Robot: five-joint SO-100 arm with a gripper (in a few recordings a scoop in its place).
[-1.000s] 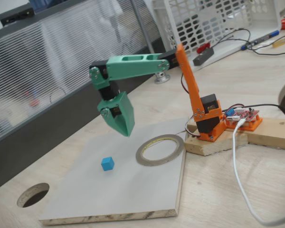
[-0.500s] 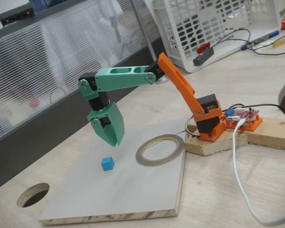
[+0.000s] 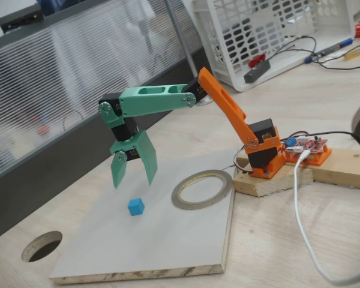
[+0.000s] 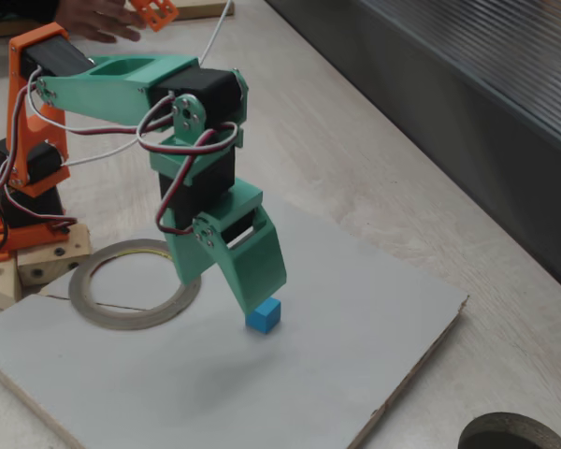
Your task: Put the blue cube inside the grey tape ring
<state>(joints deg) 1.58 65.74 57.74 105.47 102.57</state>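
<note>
We note the green gripper (image 3: 134, 180) hanging above the pale board (image 3: 186, 246), fingers pointing down and spread well apart, nothing between them. In the fixed view with the basket it sits left of centre of the frame, on a green forearm joined to an orange upper arm that rises from an orange base (image 3: 265, 157) at right of centre.

The blue cube (image 3: 136, 207) lies on the board, below the gripper's tips and not touching them. In the other fixed view the cube (image 4: 264, 315) sits at centre frame, just under the tip of the wider green finger (image 4: 254, 267); from that angle we cannot tell how much gap lies between them.

The grey tape ring (image 3: 202, 189) lies flat on the board to the right of the cube, near the board's far right corner and close to the wooden block (image 3: 270, 180) under the arm's base. Cube and ring are apart. In the other fixed view the ring (image 4: 136, 285) is at left of centre, partly behind the gripper.

A round hole (image 3: 41, 246) in the tabletop shows at lower left, off the board. A white lattice basket (image 3: 270, 30) stands at upper right, and a white cable (image 3: 303, 228) runs down the right side.
</note>
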